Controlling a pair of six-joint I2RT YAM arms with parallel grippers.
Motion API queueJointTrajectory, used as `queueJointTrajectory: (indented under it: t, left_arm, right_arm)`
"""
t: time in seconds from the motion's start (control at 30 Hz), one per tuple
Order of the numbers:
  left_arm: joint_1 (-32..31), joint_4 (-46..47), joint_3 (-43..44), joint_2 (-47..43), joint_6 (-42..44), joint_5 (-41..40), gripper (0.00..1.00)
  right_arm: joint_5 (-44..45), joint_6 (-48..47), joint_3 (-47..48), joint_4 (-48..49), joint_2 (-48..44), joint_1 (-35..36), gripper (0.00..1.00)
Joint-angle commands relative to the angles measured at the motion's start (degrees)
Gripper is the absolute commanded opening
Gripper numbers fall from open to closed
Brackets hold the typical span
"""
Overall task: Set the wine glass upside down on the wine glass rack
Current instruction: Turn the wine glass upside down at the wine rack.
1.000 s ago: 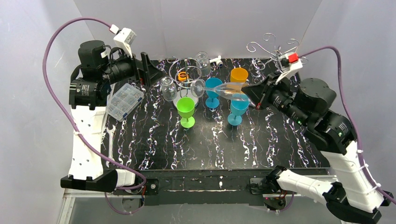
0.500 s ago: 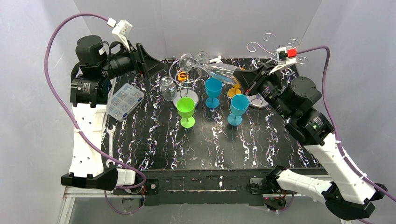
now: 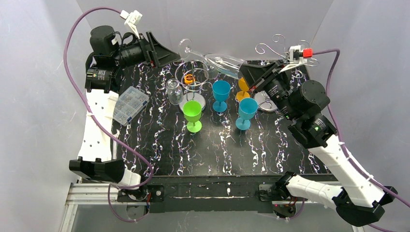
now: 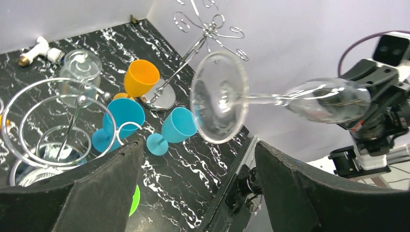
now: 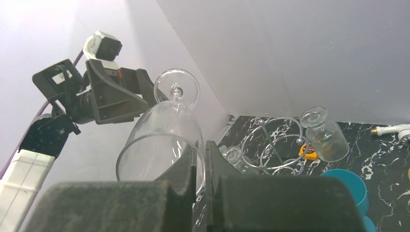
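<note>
Glass point(image 3: 223, 63) lies level in mid-air left of the rack point(image 4: 209, 30), its rim wall pinched in the closed right gripper point(image 5: 202, 150). Its foot faces the left gripper point(image 4: 198, 145), whose jaws gape empty farther left of the rack. I judge a handover: left should clamp the stem squarely near the foot before right lets go, since thin glass slips.

Bright, even light fills the scene; the white walls point(image 3: 38, 121) glow pale violet with soft shadows only. The wine glass point(image 4: 329, 100) carries sharp white highlights, its foot slightly smeared. In both wrist views the near fingers point(image 4: 96, 198) sit dark and blurred
</note>
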Motion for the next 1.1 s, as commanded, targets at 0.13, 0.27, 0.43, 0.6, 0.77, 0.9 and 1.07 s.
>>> queueJointTrajectory:
  t: [0.13,0.27,0.43,0.6,0.77,0.9,1.07]
  left_arm:
    - [-1.3,5.0,3.9,1.7,-4.2,5.4,0.53]
    - [-1.8,5.1,4.2,2.1,-2.5,5.7,0.31]
    - [-2.6,4.3,6.0,3.4,0.2,5.0,0.22]
    - [-4.2,0.5,9.3,4.2,7.4,-0.1,0.02]
    - [-5.5,0.1,10.8,3.4,17.9,-5.0,0.00]
    - [-6.3,0.6,11.9,2.5,28.0,-9.7,0.00]
    - [-7.0,9.6,8.5,-0.4,38.7,-10.8,0.00]
  right_arm:
    - [0.1,3.7,-3.6,12.0,0.3,0.3,0.01]
    - [-0.2,4.4,-3.9,13.1,0.8,0.3,0.01]
    - [-1.1,5.7,-5.7,14.9,1.1,0.3,0.01]
    - [-2.6,6.4,-6.2,14.5,1.6,0.3,0.01]
    - [-2.9,6.5,-5.3,7.7,2.2,0.3,0.11]
    - [-3.8,4.9,-5.7,0.9,0.8,0.3,0.56]
    - [-4.9,2.2,-9.4,-9.1,-3.9,0.3,0.84]
